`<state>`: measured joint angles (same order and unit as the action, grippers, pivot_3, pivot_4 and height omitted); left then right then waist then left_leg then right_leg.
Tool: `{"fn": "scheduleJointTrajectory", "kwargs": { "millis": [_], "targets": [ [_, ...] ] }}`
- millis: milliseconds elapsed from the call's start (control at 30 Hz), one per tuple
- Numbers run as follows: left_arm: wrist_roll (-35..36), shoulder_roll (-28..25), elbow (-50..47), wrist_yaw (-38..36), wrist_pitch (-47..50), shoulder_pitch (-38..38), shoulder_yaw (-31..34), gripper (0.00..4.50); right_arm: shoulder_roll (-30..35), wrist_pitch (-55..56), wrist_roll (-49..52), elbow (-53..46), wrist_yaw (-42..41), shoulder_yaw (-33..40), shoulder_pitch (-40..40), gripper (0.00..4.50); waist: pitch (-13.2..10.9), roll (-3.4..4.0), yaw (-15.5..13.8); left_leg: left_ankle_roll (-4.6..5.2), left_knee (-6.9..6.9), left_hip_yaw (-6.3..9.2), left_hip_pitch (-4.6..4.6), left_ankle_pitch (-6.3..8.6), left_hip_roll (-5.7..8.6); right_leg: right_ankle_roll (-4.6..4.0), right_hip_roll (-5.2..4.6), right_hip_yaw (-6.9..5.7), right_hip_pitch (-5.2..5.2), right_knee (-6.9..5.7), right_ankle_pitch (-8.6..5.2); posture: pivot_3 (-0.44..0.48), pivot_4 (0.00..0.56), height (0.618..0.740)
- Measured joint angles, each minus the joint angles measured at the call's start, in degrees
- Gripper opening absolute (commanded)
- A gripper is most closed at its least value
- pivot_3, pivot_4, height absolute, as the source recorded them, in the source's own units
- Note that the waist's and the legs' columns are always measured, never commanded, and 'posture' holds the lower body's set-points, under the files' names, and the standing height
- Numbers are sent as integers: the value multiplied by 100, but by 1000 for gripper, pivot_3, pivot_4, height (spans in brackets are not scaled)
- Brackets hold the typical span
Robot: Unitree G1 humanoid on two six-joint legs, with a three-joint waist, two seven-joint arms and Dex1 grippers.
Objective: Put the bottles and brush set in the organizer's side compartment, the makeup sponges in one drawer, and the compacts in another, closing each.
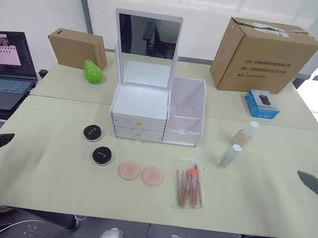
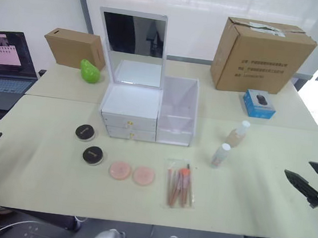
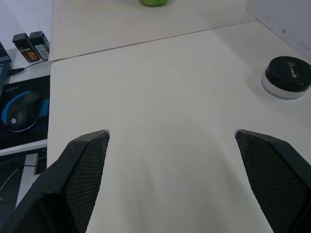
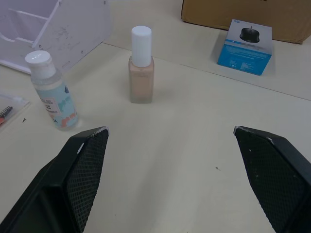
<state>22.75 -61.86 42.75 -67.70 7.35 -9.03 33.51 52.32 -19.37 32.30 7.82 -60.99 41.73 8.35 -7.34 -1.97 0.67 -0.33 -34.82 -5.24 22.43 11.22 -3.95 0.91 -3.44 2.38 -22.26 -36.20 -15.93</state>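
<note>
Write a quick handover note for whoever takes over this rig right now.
Left gripper and right gripper: open, empty, at the table's edges.
White mirrored organizer: both gold-knobbed drawers shut, side bin empty.
On the table: two black round compacts, two pink sponges, bagged brush set, two bottles.
Done: nothing. Left: everything.

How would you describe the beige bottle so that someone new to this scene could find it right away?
Start at the white organizer in the middle of the table and look to its right, toward the small blue box. Two small bottles stand there; the beige bottle is the farther one. It has skin-toned contents and a tall white cap, while the clear bottle beside it carries a printed label.
</note>
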Motion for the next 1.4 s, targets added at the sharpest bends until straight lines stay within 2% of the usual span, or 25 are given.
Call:
{"fn": "scheduleJointTrajectory", "kwargs": {
  "millis": [300, 433, 533, 633, 733, 800, 933, 1067, 1200, 1400],
  "targets": [
    [-12, 2, 408, -66, -189, -323, -79, 4448, -33, -3, 24, -128, -9, 7, 185, 4500, 0, -1, 1, 0, -1, 0, 0, 0, 0, 0, 2, -1, 1, -2, 0, 0, 150, 740],
    [9, 46, 543, -44, -306, -593, -76, 4448, -292, -136, 100, -508, 142, 14, 257, 4500, 1, -1, -8, 0, -3, 2, 0, 0, 1, 1, 2, -1, 2, -4, 0, 0, 150, 740],
    [1, 205, 528, 59, -369, -702, -103, 4448, -544, -304, 225, -890, 416, 8, 328, 4500, 1, -1, -12, 1, -3, 2, 0, 0, 2, 1, 2, 0, 3, -5, 0, 0, 150, 740],
    [-9, 575, 257, 164, -511, -674, -201, 4448, -1068, -615, 265, -1602, 1154, -121, 356, 4500, 3, -2, -7, 0, -5, 5, 2, 0, 0, 1, 4, 0, 1, -12, 0, 0, 150, 740],
    [168, 998, -804, -132, -481, -309, -434, 4448, -1618, -926, 212, -2345, 2092, -535, 319, 4500, 5, -5, 2, 0, -10, 4, 8, 0, 0, 0, 2, 4, -2, -19, 0, 0, 150, 740],
    [404, 1101, -1589, -256, -92, -27, -559, 4448, -1878, -1092, 140, -2601, 2681, -719, 139, 4500, 5, -6, 6, 0, -12, 5, 9, 0, -1, 0, 3, 4, -4, -23, 0, 0, 150, 740],
    [739, 1274, -3140, -240, 580, 357, -861, 4448, -2153, -1236, -129, -2689, 3644, -957, -471, 4500, 6, -3, 12, 1, -12, 5, 4, -1, 3, 1, 2, 10, -3, -31, 0, 0, 150, 740],
    [1177, 1590, -4956, -83, 1305, 717, -1525, 4448, -2376, -1232, -420, -2486, 4184, -1434, -1211, 4500, 6, -1, 11, 2, -18, 7, 5, -1, 9, 7, 4, 19, -3, -44, -5, 0, 150, 740],
    [1580, 1893, -6285, 455, 1910, 731, -1976, 4448, -2387, -1177, -688, -1906, 4426, -1681, -1742, 4500, 6, -1, 2, 3, -23, 16, 7, -2, 15, 11, 6, 20, -1, -48, -7, 0, 150, 740],
    [1796, 2319, -7317, 1606, 2649, 544, -2478, 4448, -2508, -949, -971, -1178, 4622, -1914, -2331, 4500, 6, 0, 18, 4, -27, 23, 5, -2, 15, 13, 14, 26, 1, -52, -8, 0, 150, 740]
  ]
}}
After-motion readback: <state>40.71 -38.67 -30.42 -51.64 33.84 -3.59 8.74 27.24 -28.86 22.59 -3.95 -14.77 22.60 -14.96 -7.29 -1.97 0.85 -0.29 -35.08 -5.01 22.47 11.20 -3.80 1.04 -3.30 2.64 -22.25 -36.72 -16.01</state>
